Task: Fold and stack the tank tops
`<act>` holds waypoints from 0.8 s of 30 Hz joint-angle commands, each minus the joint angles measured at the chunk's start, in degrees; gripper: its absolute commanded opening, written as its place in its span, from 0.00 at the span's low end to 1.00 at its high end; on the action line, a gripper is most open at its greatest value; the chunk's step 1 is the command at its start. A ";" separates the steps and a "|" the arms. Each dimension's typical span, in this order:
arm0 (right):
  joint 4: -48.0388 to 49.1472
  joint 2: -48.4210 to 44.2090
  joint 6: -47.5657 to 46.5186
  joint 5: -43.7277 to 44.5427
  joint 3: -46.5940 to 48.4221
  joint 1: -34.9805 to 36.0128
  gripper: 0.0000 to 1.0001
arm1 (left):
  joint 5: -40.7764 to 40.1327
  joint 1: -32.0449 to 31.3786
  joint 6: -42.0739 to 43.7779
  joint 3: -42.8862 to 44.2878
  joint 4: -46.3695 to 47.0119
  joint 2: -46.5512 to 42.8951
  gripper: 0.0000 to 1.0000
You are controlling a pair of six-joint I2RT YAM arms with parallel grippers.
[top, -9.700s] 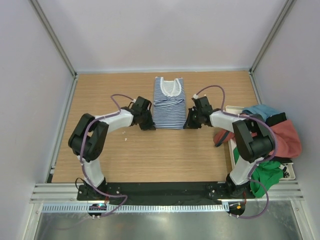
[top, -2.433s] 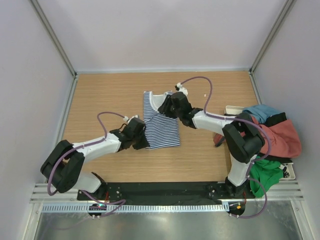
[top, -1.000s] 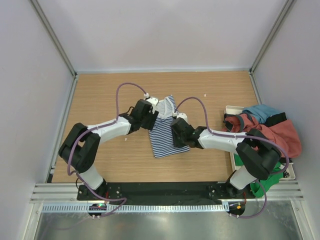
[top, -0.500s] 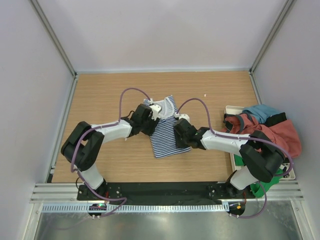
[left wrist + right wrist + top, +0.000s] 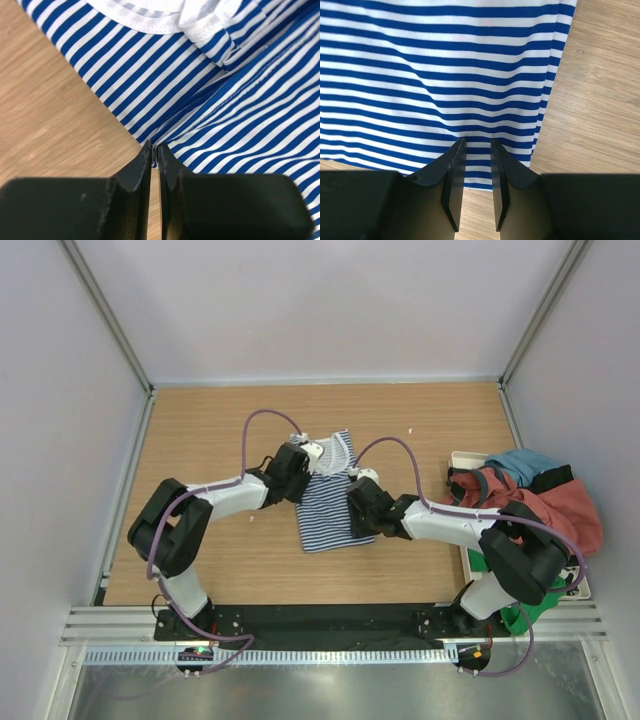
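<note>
The striped tank top (image 5: 325, 502) lies folded in a narrow, slightly slanted strip in the middle of the wooden table (image 5: 200, 440), white neckline at the far end, hem nearer the arms. It sits between the two grippers. The left gripper (image 5: 303, 471) meets its left edge just below the neckline. The right gripper (image 5: 357, 512) rests on its right side closer to the hem.

In the left wrist view the left fingers (image 5: 142, 167) are pressed almost together, leaving only a thin slit, their tips nipping the edge of the cloth where a fold runs out to the wood.

In the right wrist view the right fingers (image 5: 454, 165) stand a narrow way apart, tips down on the cloth just inside its hem. Stripes show in the gap and bow toward the tips, but I cannot tell whether they grip a pucker or only press.

The rust-red tank top (image 5: 572, 518) lies heaped with other clothes over a white tray (image 5: 465, 457) at the table's right edge, well apart from both grippers
</note>
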 commanded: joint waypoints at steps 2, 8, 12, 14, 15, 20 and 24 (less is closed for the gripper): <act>0.93 -0.08 -0.41 -0.38 -0.77 -0.25 0.31 | -3.81 0.35 1.20 4.58 -1.70 1.28 0.08; 0.93 1.94 -0.41 -0.12 -0.77 -0.16 0.28 | -5.39 0.35 2.52 5.55 -2.50 1.02 0.06; 0.40 2.56 -0.23 0.67 -0.77 -0.25 0.28 | -8.82 0.35 4.37 6.34 -2.94 1.11 0.26; 0.49 2.73 -0.14 0.50 -0.68 -0.25 0.27 | -10.92 0.44 3.67 7.22 -3.38 1.55 0.33; 0.49 2.82 -0.06 0.41 -0.68 -0.25 0.28 | -12.67 0.79 3.23 7.57 -3.38 1.72 0.33; 0.75 3.00 0.56 -0.20 -0.68 -0.25 0.27 | -19.35 1.93 -0.37 10.30 -4.17 1.11 0.41; 1.54 3.35 1.08 -0.73 -0.77 -0.25 0.27 | -26.39 1.93 -3.44 12.15 -5.22 -0.38 0.51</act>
